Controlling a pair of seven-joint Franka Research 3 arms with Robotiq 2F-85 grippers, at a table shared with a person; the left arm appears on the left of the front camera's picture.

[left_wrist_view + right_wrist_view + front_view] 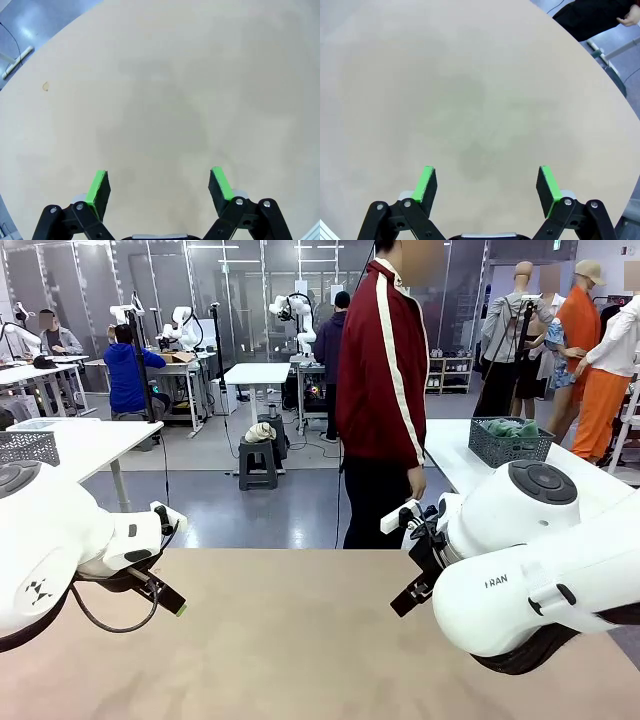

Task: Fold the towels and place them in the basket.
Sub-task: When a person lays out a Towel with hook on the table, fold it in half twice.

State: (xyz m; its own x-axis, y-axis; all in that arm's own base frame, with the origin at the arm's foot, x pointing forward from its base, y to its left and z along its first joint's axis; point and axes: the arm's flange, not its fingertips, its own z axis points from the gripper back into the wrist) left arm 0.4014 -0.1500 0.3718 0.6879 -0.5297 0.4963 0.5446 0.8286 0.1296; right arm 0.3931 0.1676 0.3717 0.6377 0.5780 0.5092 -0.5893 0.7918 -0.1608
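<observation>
Wrist views, left end effector (159, 173) wide, right end effector (486, 170) wide (over table (470, 75))

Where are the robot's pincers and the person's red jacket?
Left black, green-padded pincer (159, 175): left wrist view, midway between fingertips.
Right black, green-padded pincer (486, 172): right wrist view, midway between fingertips.
Red white-striped jacket (362, 380): front view, torso.

Beige table (165, 75); black, green-padded fingers (100, 187); person's red, white-striped jacket (360, 370)

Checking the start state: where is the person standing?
The person stands at the far edge of the table, slightly right of centre in the front view, just beyond the right arm.
</observation>
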